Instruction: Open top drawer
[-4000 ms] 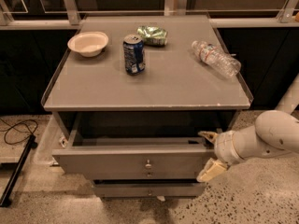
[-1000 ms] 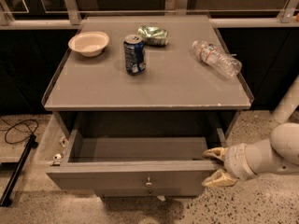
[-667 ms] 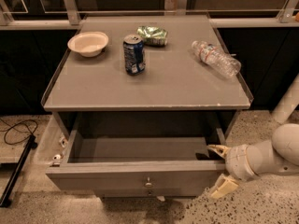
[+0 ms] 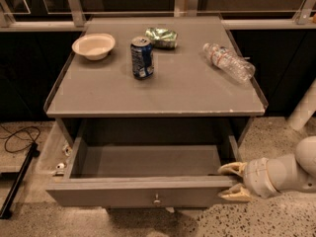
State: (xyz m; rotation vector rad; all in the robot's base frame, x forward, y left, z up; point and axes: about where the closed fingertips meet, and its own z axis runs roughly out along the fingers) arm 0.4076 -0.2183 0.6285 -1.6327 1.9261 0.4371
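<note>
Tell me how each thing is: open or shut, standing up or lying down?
top drawer: open, pulled out.
gripper: open, at the drawer front's right end.
soda can: standing upright.
water bottle: lying on its side.
bowl: right way up.
green bag: crumpled, lying down.

Grey top drawer (image 4: 123, 195), cream hand (image 4: 225, 182) beside it

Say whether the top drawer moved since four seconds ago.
Yes. The top drawer has slid further out from under the tabletop, toward the camera; the gripper is at its right front corner.
</note>
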